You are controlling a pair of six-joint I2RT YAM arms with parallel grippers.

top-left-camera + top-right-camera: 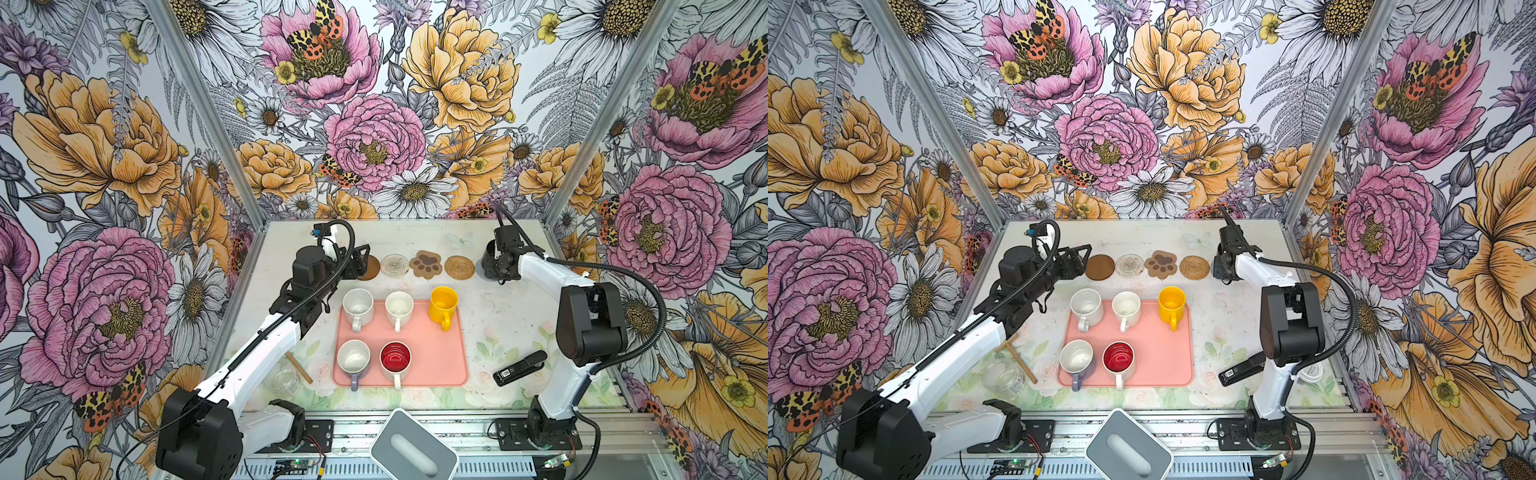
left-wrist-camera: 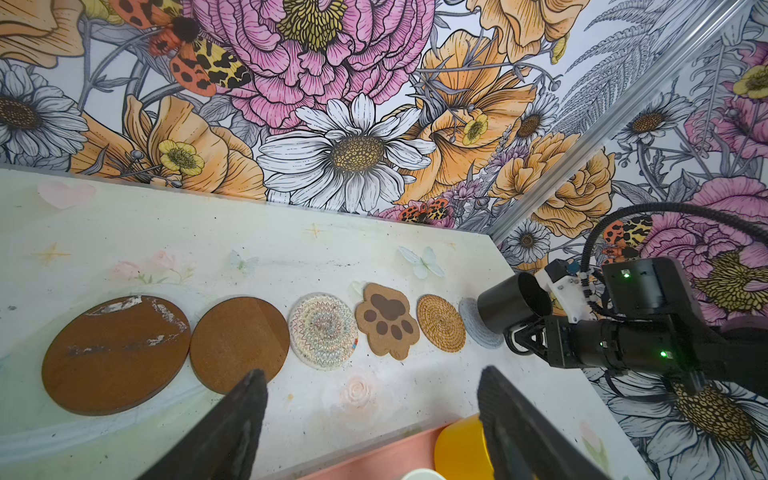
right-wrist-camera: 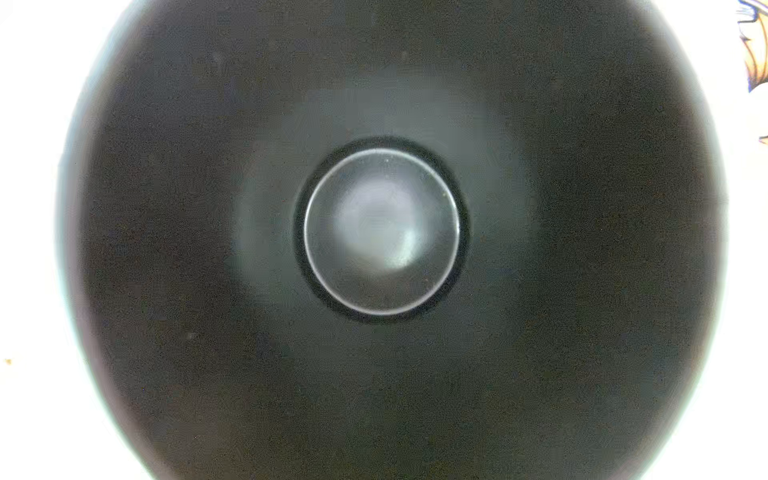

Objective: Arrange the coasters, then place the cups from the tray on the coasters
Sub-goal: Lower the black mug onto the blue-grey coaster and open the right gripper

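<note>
the 6 coasters lie in 1 row along the far part of the table (image 1: pixel 498 324), edge to edge or nearly so: scuffed brown disc (image 2: pixel 116 353), plain brown disc (image 2: pixel 239 343), whitish woven round (image 2: pixel 323 330), paw-print coaster (image 2: pixel 386 320), rattan round (image 2: pixel 441 328), grey-blue round (image 2: pixel 478 334). a bare strip runs behind the row to the back wall, and a narrower one lies between the row and the tray (image 1: pixel 436 357). the tray's near right part is bare. it holds 5 upright cups, all apparently empty: 2 white cups (image 1: pixel 358 305) (image 1: pixel 399 307) along its far edge, the yellow cup (image 1: pixel 444 305) at its far right corner, the lavender cup (image 1: pixel 353 359) and the red-lined cup (image 1: pixel 395 359) nearer. the right gripper (image 2: pixel 519 338), jaws drawn narrow, grips the black cup (image 2: pixel 513 305) over the grey-blue round at the row's right end; whether the cup's base touches it cannot be told. the right wrist view looks straight into that cup, which is empty. the left gripper (image 2: pixel 372 370) hangs wide open and holds nothing, beside the brown discs. a black stapler (image 1: pixel 519 368) lies right of the tray.
</note>
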